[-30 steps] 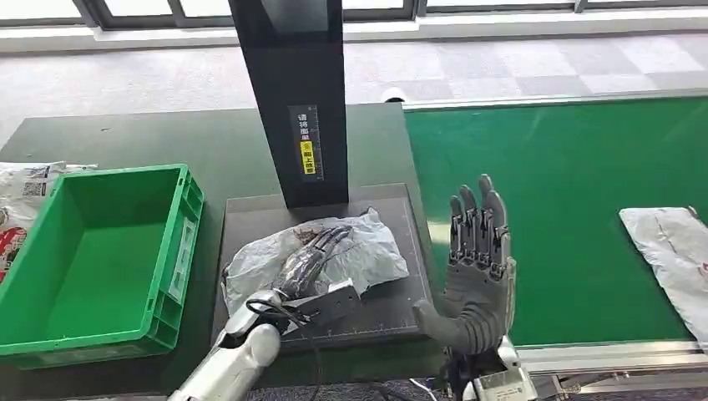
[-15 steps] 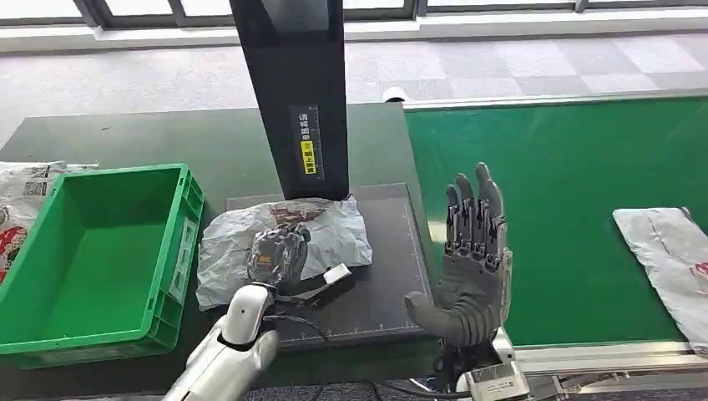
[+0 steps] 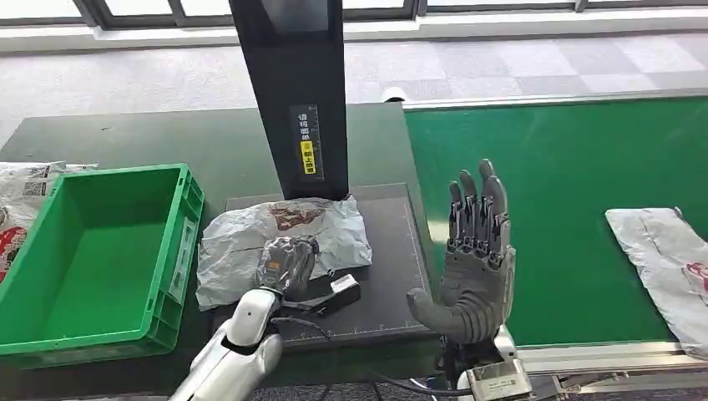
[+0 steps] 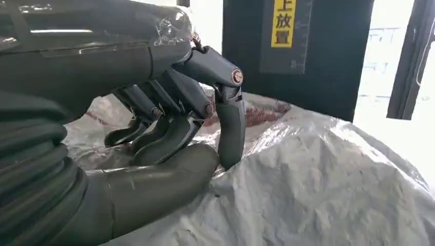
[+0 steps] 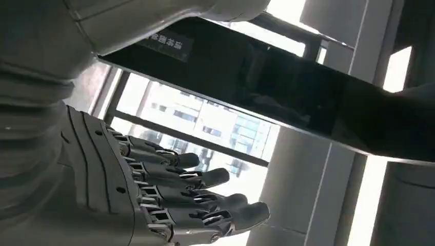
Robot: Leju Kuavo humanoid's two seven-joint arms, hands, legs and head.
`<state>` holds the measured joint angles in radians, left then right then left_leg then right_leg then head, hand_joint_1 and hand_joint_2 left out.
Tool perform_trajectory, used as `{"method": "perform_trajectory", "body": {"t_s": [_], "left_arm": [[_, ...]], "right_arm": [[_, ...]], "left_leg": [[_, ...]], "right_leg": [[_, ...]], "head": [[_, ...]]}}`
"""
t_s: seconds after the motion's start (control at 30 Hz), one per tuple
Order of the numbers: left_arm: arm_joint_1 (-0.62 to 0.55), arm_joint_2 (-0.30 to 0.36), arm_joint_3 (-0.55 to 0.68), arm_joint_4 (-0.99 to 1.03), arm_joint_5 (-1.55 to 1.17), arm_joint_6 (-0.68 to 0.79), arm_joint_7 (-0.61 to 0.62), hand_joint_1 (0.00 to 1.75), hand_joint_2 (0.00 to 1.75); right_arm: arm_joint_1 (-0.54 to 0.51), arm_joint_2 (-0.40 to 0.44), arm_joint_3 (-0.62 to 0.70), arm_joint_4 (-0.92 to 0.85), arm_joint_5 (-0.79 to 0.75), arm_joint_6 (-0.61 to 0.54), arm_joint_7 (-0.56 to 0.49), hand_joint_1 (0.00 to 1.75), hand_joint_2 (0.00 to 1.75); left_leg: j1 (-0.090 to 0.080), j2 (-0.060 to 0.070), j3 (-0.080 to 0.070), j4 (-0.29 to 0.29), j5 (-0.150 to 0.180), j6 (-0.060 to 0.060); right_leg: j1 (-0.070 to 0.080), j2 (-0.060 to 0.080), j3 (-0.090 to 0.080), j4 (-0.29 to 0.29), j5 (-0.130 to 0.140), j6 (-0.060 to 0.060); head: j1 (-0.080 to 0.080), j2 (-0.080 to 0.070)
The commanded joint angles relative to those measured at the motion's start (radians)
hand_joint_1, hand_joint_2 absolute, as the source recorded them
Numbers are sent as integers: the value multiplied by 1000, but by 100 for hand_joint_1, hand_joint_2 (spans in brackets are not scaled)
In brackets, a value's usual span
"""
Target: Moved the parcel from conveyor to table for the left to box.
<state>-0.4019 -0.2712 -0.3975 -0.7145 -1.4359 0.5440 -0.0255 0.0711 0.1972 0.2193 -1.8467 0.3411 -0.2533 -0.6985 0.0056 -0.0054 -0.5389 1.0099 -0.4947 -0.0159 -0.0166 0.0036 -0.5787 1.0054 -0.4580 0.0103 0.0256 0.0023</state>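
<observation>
A crumpled grey plastic parcel [image 3: 242, 246] lies on the dark plate [image 3: 388, 267] at the foot of the black column, its left edge hanging over the plate toward the green crate [image 3: 188, 217]. My left hand [image 3: 285, 261] rests on the parcel's near side with its fingers curled in. In the left wrist view, the left hand [image 4: 169, 128] pinches a fold of the parcel [image 4: 318, 189] between thumb and fingers. My right hand [image 3: 476, 251] stands upright with flat, spread fingers at the plate's right edge, holding nothing. The right hand [image 5: 154, 195] appears empty in its wrist view too.
The black column [image 3: 292, 92] rises just behind the parcel. The green conveyor [image 3: 568, 184] runs on the right and carries a second grey parcel [image 3: 668, 259]. More bagged parcels [image 3: 21, 188] lie left of the crate. The crate's inside holds nothing.
My left hand's fingers went from lying flat on the parcel to curled, and the parcel slid left toward the crate. The conveyor parcel drifted left. My right hand barely moved.
</observation>
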Motion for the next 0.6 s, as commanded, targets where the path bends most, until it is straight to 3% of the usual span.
{"method": "perform_trajectory", "body": {"t_s": [0.03,0.07,0.1,0.4,0.6], "left_arm": [[3,-7,130,-9,140,26,-81,0,175],[-6,-3,142,-4,154,48,-84,0,175],[-16,-3,154,10,177,56,-98,0,0],[-22,0,157,16,182,56,-104,0,0],[-39,-3,188,34,239,149,-143,0,0]], "right_arm": [[-7,-4,-29,20,-3,-23,0,0,175],[-6,-2,-24,21,1,-26,0,0,175],[-7,-2,-22,22,1,-28,0,0,175],[-7,-2,-21,24,2,-29,0,0,175],[-16,-2,-13,37,-4,-34,0,0,175]], "left_leg": [[0,1,0,-1,0,0],[0,1,1,-2,1,0],[0,1,0,-1,0,0],[0,1,0,-1,1,0],[0,0,0,0,0,0]], "right_leg": [[0,0,0,-1,1,-1],[1,1,0,-2,1,-1],[1,1,0,-1,1,-1],[1,0,0,-2,1,-1],[1,0,0,-1,0,-1]], "head": [[0,0],[0,0],[0,0],[0,0],[0,0]]}}
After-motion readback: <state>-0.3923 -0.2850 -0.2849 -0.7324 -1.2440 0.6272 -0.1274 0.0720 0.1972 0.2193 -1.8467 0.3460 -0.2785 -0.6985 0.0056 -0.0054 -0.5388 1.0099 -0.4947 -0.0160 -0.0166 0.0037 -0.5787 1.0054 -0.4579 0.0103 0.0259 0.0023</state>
